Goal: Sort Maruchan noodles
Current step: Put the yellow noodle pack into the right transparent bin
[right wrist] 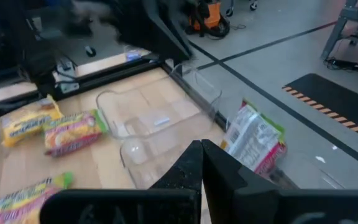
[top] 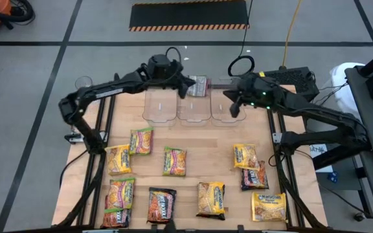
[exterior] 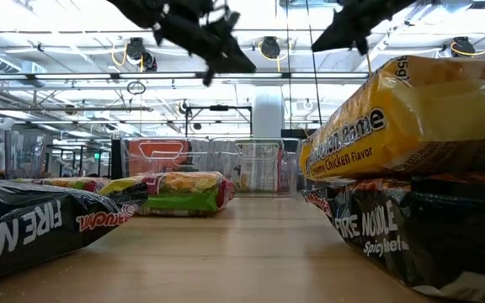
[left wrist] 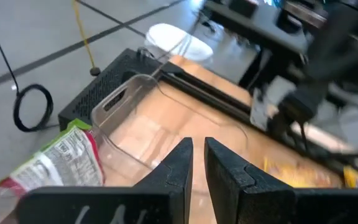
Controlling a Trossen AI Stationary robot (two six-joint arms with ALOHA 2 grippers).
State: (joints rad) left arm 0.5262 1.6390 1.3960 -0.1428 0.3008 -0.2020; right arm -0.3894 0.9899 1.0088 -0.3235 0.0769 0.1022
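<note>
Yellow noodle packets point(exterior: 411, 118) lie nearest; both arms hover over bins point(top: 194, 109), left tool point(top: 190, 86) slightly spread, right tool point(top: 234, 109) pressed together.

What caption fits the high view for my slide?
Both grippers, left and right, hover over three clear bins; noodle packets lie scattered on the table.

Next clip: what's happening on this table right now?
Two arms are sorting ramen packets into three clear bins at the table's far edge. Neither holds anything: the left tool hovers above the bins with fingers slightly apart, and the right tool is shut over the right-hand bin. One green-edged packet lies in the far end of the middle bin. The other bins look empty. Ten packets lie scattered on the near half.
</note>
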